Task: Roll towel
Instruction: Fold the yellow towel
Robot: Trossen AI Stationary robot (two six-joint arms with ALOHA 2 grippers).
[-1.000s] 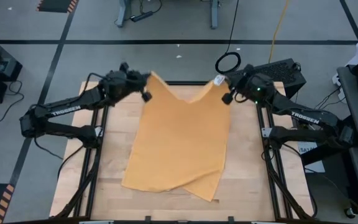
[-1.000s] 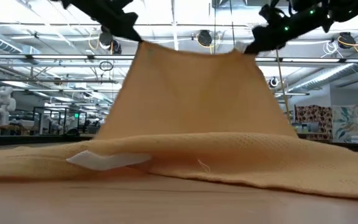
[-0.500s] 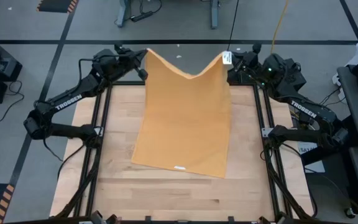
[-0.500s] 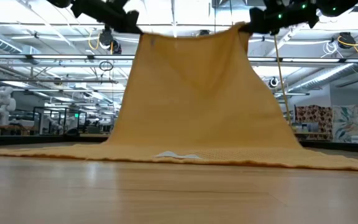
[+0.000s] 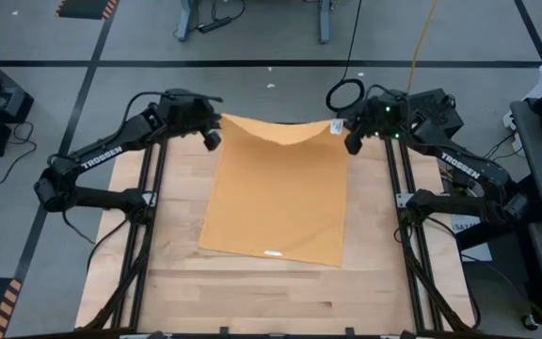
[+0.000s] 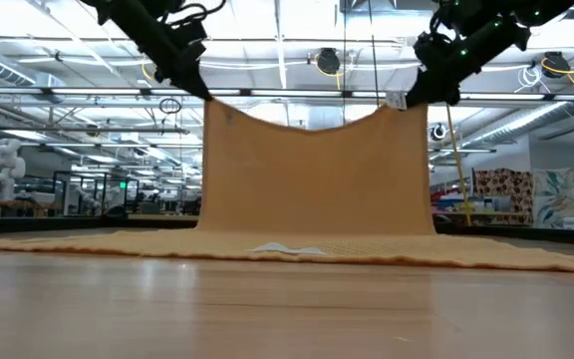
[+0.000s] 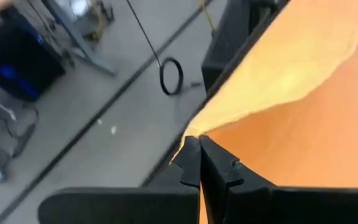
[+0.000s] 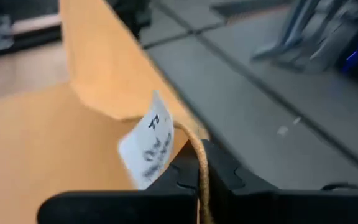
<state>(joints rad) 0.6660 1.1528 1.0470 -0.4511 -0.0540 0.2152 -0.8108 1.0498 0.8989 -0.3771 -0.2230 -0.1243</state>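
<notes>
Behind raised towel (image 5: 276,193), far table (image 5: 252,292) edge hidden, left gripper (image 5: 212,138), right gripper (image 5: 353,143) pinching corners

The high view looks straight down on the towel (image 5: 276,193); the low view faces it level; both wrist views sit close at its raised corners.

A pale wooden table (image 5: 252,292) made of butcher-block planks stood inside a dark metal frame (image 5: 410,247). The mustard-yellow towel (image 5: 276,207) lay across its middle, near edge flat on the wood, far edge lifted off the surface.
</notes>
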